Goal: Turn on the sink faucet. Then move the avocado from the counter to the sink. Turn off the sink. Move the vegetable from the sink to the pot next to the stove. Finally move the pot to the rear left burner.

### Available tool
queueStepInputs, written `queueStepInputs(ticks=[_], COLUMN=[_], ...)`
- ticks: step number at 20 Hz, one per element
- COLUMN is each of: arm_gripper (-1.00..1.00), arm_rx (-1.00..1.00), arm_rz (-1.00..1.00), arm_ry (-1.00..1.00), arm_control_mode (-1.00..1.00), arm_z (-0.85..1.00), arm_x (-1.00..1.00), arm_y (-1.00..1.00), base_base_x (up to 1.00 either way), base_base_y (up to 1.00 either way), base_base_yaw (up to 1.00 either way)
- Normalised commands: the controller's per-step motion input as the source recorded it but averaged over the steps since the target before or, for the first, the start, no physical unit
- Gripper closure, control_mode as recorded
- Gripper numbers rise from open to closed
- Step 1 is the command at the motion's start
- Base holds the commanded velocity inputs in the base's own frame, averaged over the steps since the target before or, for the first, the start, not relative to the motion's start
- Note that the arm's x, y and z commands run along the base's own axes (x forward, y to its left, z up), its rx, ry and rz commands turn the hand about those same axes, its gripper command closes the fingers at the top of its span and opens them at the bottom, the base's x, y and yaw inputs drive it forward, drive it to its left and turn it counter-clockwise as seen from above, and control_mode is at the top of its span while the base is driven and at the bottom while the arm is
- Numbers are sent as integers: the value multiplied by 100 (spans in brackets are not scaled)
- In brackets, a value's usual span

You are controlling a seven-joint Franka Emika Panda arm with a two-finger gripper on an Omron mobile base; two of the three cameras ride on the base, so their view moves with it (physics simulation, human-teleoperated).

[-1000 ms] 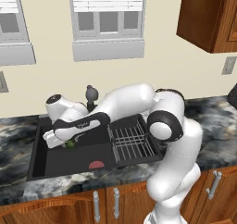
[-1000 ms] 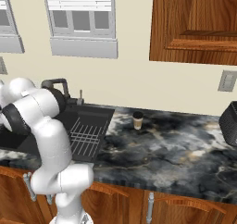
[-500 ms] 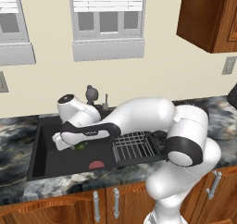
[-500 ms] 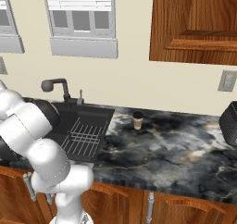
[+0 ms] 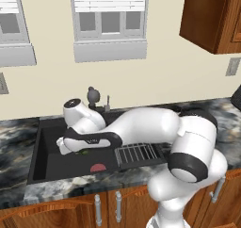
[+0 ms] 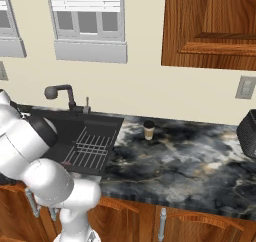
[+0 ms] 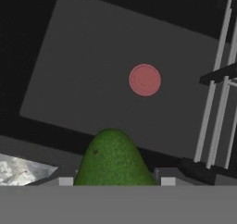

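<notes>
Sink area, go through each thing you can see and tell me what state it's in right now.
Avocado: held between the end effector's fingers, above the sink basin.
End effector: closed on the avocado, over the basin.
Sink: dark basin, red drain uncovered, wire rack on its right side.
Faucet: upright at the back; cannot tell if water is running.
Cup: upright on the counter, right of the sink.
</notes>
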Motion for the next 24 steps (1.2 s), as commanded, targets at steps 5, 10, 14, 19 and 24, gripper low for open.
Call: queueStepInputs(ticks=[5,10,14,19,24], arm_gripper=[100,100,100,100,100], arm_rx=[0,0,0,0,0], arm_rz=[0,0,0,0,0], arm_ry=[0,0,0,0,0], arm_control_mode=[100,100,100,100,100], arm_z=[0,0,0,0,0], arm_x=[0,0,0,0,0], arm_y=[0,0,0,0,0], base_base_x=[4,-5,-23,-31,-38], base_base_y=[-1,-4,7,2,16], base_base_yaw=[0,7,21,26,27])
